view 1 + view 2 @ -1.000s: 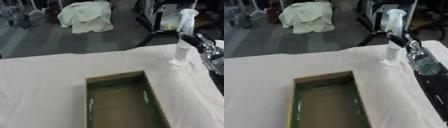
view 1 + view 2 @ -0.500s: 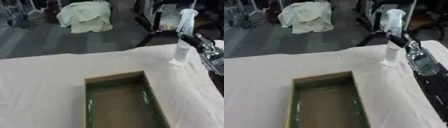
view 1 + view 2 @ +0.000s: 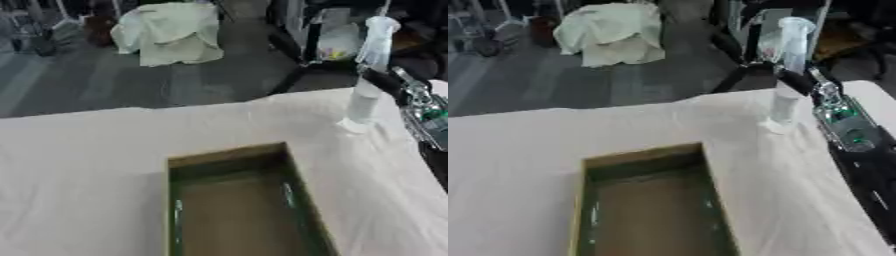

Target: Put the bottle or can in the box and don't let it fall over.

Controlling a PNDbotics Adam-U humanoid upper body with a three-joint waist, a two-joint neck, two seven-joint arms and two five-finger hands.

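One bottle (image 3: 785,75), tall, clear and upright, stands on the cloth-covered table (image 3: 79,160) near its far right edge, with the right hand (image 3: 798,80) against its middle. The dark fingers seem to wrap around the bottle's waist, so the hand looks closed on it, though the far side of the grasp is hidden. Its base appears to rest on the cloth, or just above it; I cannot tell which. Judging from this, the step in hand is the grasp and lift. Below and to the left of the hand lies the open box (image 3: 236,200), well apart and empty. The next move calls for raising the bottle straight, carrying it over the near rim, and lowering it level so it stands. No left hand shows.
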